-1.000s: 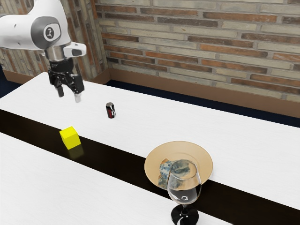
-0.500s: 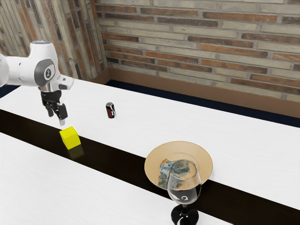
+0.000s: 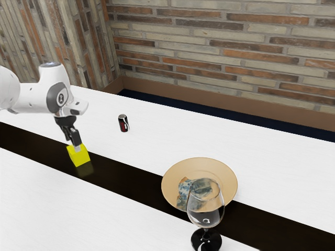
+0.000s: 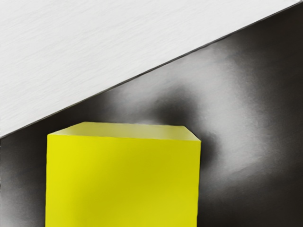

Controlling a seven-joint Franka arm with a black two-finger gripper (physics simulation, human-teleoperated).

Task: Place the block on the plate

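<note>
The gripper (image 3: 74, 145) is low over the yellow block (image 3: 80, 157), its fingers apart, with the nearer fingertip overlapping the block's top face. How far the other finger reaches beside the block is hidden. In the wrist view the block (image 4: 123, 182) lies large at the lower edge, close under the hand. It rests on the table's dark strip. Toward the exterior view's right stands the tan plate (image 3: 226, 180), bearing a blue-grey object, apart from block and gripper.
A wine glass (image 3: 205, 214) stands in front of the plate, overlapping it in the exterior view. A small dark can (image 3: 123, 123) stands on the white table (image 3: 272, 157) behind the block. The dark strip (image 4: 265, 94) runs under the block.
My hand has come down, first toward the exterior view's left, then slightly right to the block, and has turned. Block, plate, can and glass have not moved.
</note>
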